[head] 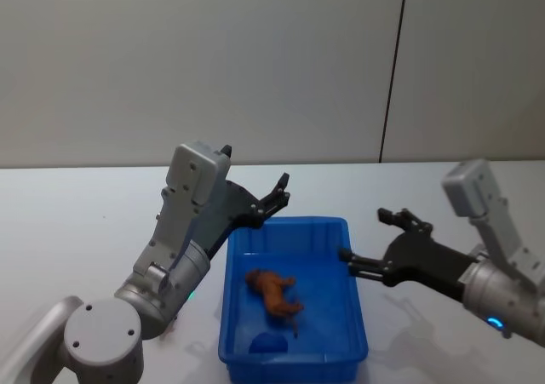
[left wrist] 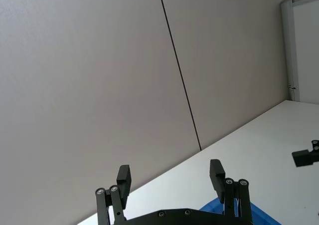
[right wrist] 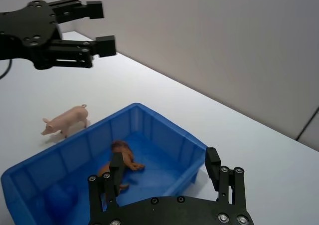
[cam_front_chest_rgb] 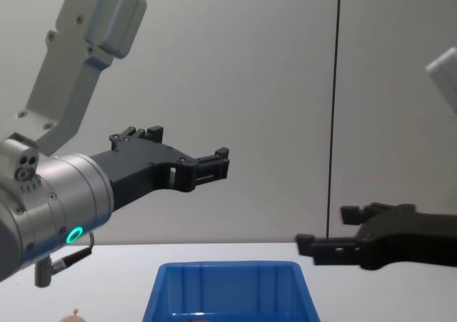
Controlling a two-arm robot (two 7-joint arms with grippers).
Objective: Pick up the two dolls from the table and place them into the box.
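The blue box [head: 294, 350] stands on the white table [head: 77, 222] in front of me. A brown doll [head: 274, 293] lies inside it, also seen in the right wrist view [right wrist: 122, 158]. A pink pig-shaped doll [right wrist: 66, 120] stands on the table just outside the box's wall, on my left arm's side. My left gripper [head: 279, 195] hangs open and empty above the box's far left corner. My right gripper [head: 364, 235] is open and empty over the box's right rim, its fingers [right wrist: 213, 161] framing the box below.
A grey wall with a dark vertical seam [head: 393, 69] rises behind the table. Bare tabletop stretches to the right of the box [right wrist: 259, 155]. My left arm's body [head: 183, 248] stands close along the box's left side.
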